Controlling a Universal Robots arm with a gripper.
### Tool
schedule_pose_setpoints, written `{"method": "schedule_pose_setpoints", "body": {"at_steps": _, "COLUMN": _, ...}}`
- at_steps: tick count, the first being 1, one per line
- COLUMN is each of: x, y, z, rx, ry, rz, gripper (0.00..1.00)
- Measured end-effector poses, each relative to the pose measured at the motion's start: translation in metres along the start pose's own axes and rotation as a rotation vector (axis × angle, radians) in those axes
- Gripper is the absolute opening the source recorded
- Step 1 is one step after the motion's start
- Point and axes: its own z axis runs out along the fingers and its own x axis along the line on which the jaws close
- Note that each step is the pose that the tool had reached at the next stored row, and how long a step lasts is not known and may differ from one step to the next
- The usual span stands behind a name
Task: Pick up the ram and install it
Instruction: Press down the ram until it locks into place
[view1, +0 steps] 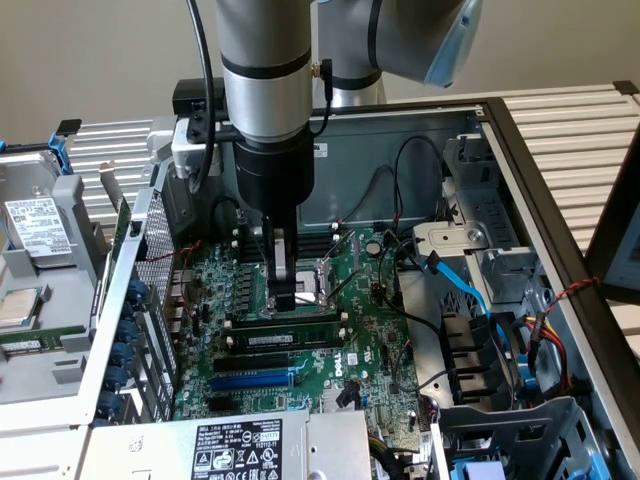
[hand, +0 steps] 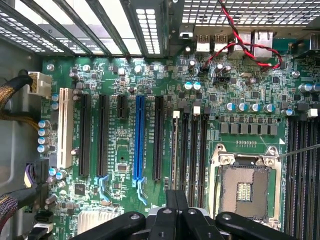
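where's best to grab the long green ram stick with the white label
Its top long edge near the middle, coming straight down. The long green ram stick stands on edge on the green motherboard, flat faces upright with black slots close alongside, so only the top is free to pinch across.

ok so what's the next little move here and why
Probably a short move over the ram, then a press straight down. The shut gripper hangs clear of the ram, which stands upright on the motherboard beside the processor socket. Whether it is fully seated can't be told, so a gentle push seems the safest step.
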Motion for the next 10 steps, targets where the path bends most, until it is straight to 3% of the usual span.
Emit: {"method": "schedule_pose_setpoints", "body": {"at_steps": 10, "x": 0.0, "y": 0.0, "z": 0.0012, "rx": -0.006, "ry": -0.0006, "rz": 0.143, "gripper": 0.11}}
